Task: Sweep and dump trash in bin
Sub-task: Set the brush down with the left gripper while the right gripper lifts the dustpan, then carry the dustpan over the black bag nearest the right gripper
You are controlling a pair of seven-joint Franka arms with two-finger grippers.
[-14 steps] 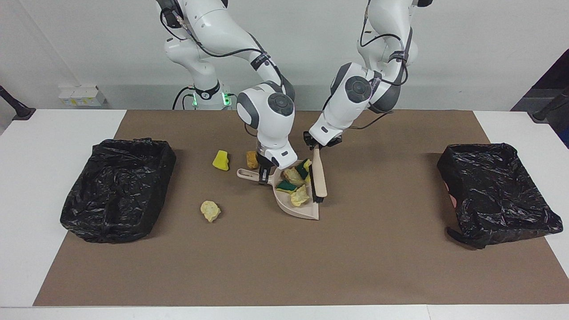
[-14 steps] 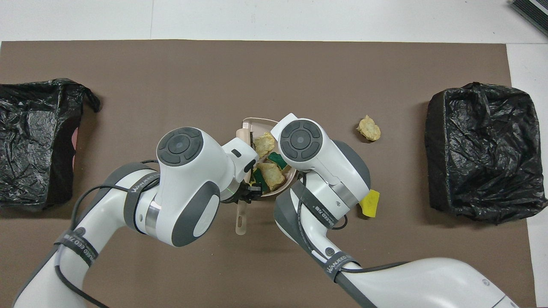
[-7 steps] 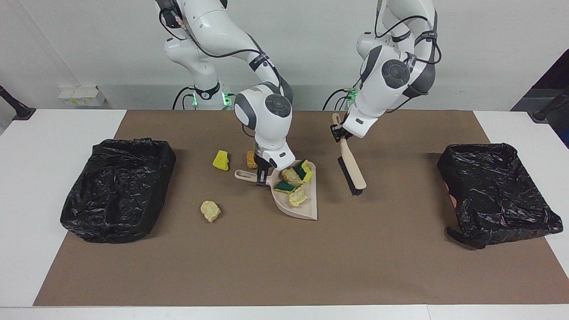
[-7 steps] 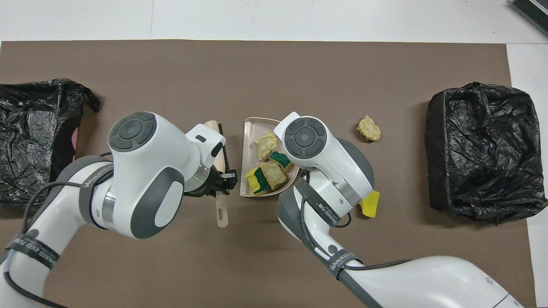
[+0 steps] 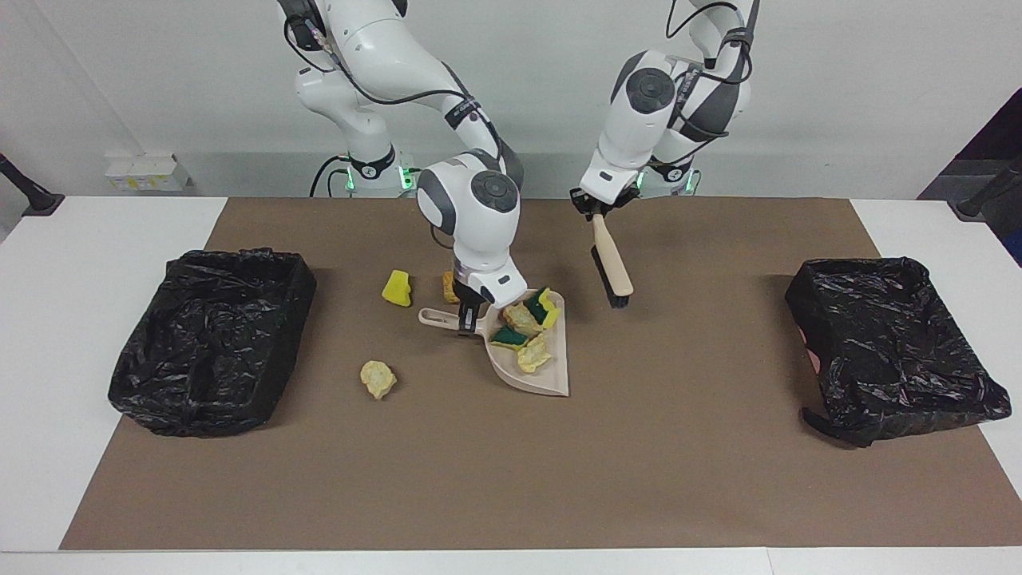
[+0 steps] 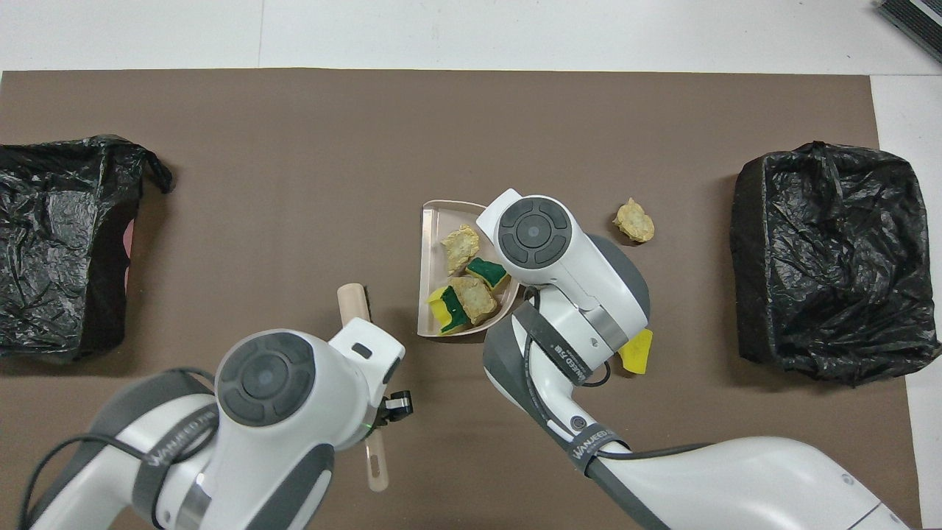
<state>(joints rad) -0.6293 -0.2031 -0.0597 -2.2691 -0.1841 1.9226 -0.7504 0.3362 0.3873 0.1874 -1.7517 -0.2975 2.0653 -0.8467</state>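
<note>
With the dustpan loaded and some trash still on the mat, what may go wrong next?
1. The dustpan, held by its handle in the right gripper, has an open front edge; tilting may spill the sponges.
2. Three pieces stay unswept, including the orange-brown lump beside the gripper.
3. The brush hangs raised from the left gripper; it may swing.

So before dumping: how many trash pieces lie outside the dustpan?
3: a yellow sponge and an orange lump beside the dustpan handle, a pale lump farther out. Arms may hide more.

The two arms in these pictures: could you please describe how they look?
Both are glossy white with rounded joints, dark grey sections and round grey caps. Black cables run along them, strapped with black bands bearing white lettering. The left hand and right hand are white with small black fingers.
</note>
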